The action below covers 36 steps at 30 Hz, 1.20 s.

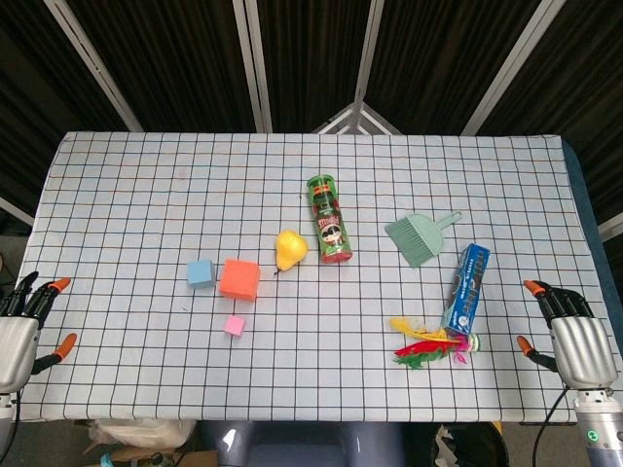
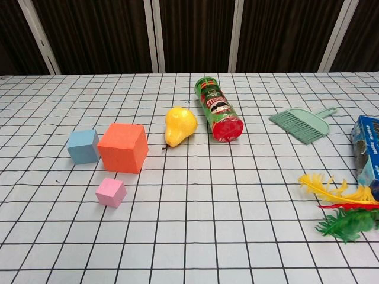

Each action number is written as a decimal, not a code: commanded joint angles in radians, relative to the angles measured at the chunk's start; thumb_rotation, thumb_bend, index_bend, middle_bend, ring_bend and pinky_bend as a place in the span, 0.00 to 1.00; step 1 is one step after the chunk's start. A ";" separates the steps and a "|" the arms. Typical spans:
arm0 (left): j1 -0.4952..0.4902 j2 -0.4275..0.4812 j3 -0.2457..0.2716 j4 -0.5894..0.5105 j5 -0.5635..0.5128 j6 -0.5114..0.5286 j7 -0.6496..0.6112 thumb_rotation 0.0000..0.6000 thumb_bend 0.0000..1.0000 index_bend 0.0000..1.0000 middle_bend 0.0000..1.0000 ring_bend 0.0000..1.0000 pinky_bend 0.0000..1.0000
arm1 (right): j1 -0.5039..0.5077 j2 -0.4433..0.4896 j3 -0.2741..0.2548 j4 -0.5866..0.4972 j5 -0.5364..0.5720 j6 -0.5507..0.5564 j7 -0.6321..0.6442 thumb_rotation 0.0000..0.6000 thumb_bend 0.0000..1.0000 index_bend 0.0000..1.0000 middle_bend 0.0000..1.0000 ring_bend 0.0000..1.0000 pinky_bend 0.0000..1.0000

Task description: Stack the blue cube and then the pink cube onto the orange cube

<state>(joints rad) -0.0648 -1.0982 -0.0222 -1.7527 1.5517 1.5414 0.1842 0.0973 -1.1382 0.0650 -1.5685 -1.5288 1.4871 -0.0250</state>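
The orange cube (image 1: 239,278) (image 2: 123,147) rests on the checked tablecloth left of centre. Touching or nearly touching its left side is the smaller blue cube (image 1: 201,273) (image 2: 83,146). A small pink cube (image 1: 235,325) (image 2: 111,192) lies just in front of the orange one. My left hand (image 1: 21,326) hangs at the table's left front corner, fingers apart, holding nothing. At the right front corner my right hand (image 1: 572,336) is likewise open and empty. Both hands are far from the cubes and show only in the head view.
A yellow pear (image 1: 290,249) (image 2: 179,125) and a green chip can (image 1: 329,220) (image 2: 218,109) lie right of the cubes. Further right are a green dustpan brush (image 1: 419,237) (image 2: 302,123), a blue box (image 1: 466,287) (image 2: 367,147) and coloured feathers (image 1: 428,345) (image 2: 340,207).
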 commanded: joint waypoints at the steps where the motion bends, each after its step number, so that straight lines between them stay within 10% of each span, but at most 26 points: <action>1: -0.004 -0.003 -0.003 -0.001 -0.008 -0.008 0.012 1.00 0.31 0.14 0.19 0.06 0.18 | 0.001 0.001 -0.001 -0.001 0.003 -0.004 -0.002 1.00 0.30 0.17 0.20 0.22 0.19; 22: -0.025 -0.041 -0.017 -0.006 -0.038 -0.047 0.066 1.00 0.31 0.13 0.21 0.07 0.18 | -0.008 0.015 -0.011 -0.012 -0.006 0.001 0.006 1.00 0.30 0.18 0.20 0.22 0.19; 27: -0.037 -0.074 -0.060 -0.013 -0.077 -0.033 0.071 1.00 0.31 0.15 0.35 0.17 0.23 | -0.003 0.016 -0.013 -0.009 -0.006 -0.011 0.016 1.00 0.30 0.17 0.20 0.22 0.19; 36: -0.095 -0.152 -0.118 -0.053 -0.130 -0.062 0.200 1.00 0.27 0.25 0.83 0.57 0.68 | 0.008 0.014 -0.016 -0.007 -0.007 -0.033 0.016 1.00 0.30 0.18 0.20 0.22 0.19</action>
<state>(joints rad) -0.1352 -1.2277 -0.1222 -1.7883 1.4480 1.5052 0.3442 0.1044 -1.1244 0.0493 -1.5754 -1.5359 1.4547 -0.0091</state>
